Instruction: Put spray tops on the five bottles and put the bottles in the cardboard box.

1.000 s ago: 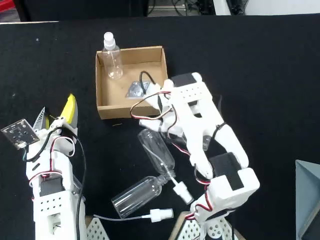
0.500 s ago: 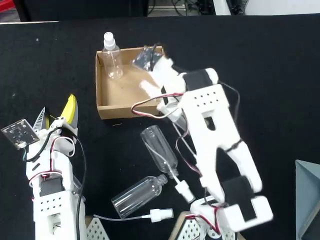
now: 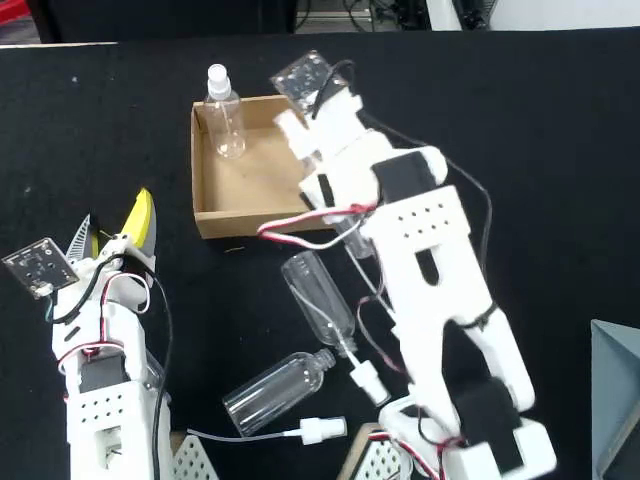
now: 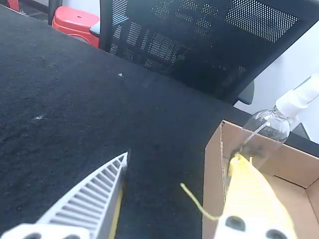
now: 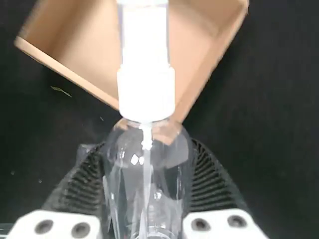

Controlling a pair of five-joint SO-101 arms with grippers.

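The cardboard box lies open at the table's back middle. A capped bottle stands upright in its far left corner and also appears in the left wrist view as the bottle behind the box wall. My right gripper is shut on a clear bottle with a white spray top, held over the box's edge. The right arm stretches across the box's right side. My left gripper stands open left of the box, nothing between its fingers.
In front of the box lie two clear bottles, one with its neck open. A spray top lies by their necks and another with a long tube lies near the front edge. A grey object sits at the right edge.
The right arm has swung from in front of the box's near right corner up and back over the box's right side, carrying the bottle. The left arm has not moved.
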